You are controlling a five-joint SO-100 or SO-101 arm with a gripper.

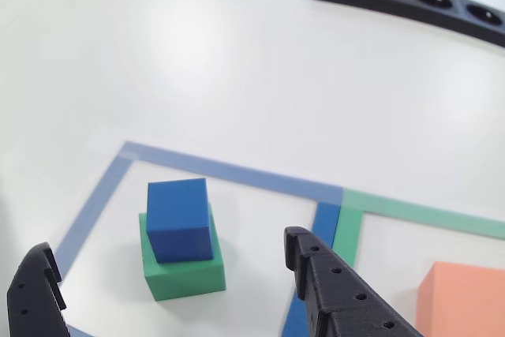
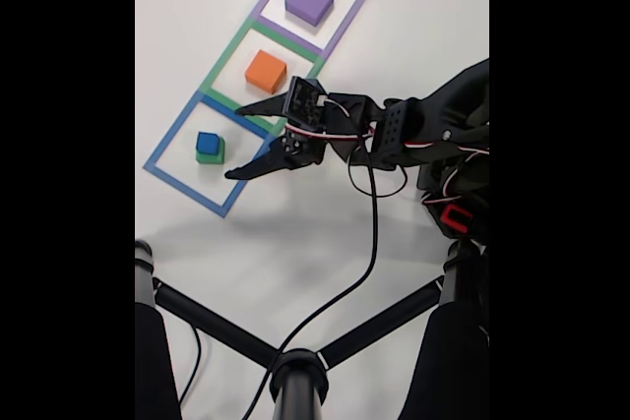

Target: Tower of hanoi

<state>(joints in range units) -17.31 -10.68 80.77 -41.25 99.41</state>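
Fixed view shows the gripper (image 2: 239, 141) spread wide, just right of the blue cube (image 2: 207, 143) perched on the green block (image 2: 211, 154); a low close could drag both.

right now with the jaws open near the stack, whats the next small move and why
Probably ease the gripper forward and down around the small blue foam cube. It sits on the wider green foam block inside the blue tape square, uncovered, and the open jaws already stand either side of the stack, touching nothing.
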